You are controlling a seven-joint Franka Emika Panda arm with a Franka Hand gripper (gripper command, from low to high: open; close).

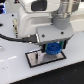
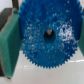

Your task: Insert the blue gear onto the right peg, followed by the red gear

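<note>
1. White table [image 1: 12, 67] fills the lower exterior view; bare surface, glossy, a faint reflection near the plate.
2. Robot arm [image 1: 35, 17], white housing with a black cable along its side, takes up the upper exterior view and blocks everything behind it. Its top is cut off by the frame edge.
3. Grey plate [image 1: 37, 57] with black border lies flat on the table, directly under the gripper. Most of it shows; the rest is covered by the gripper and the gear.
4. Gripper [image 1: 51, 47] hangs over the plate, grey mount above it. It is pinching the blue gear: in the wrist view the green fingers [image 2: 10, 42] press against the toothed rim on both sides.
5. Blue gear [image 1: 52, 49] is held flat, just above or at the plate; contact cannot be judged. In the wrist view the blue gear [image 2: 48, 34] fills most of the frame, speckled surface, dark centre hole.
6. Pegs: a grey one shows through the gear's centre hole in the wrist view, and a small dark one stands on the plate just left of the gear in the exterior view. Whether a peg sits in the hole cannot be told.
7. Red gear: not seen.
</note>
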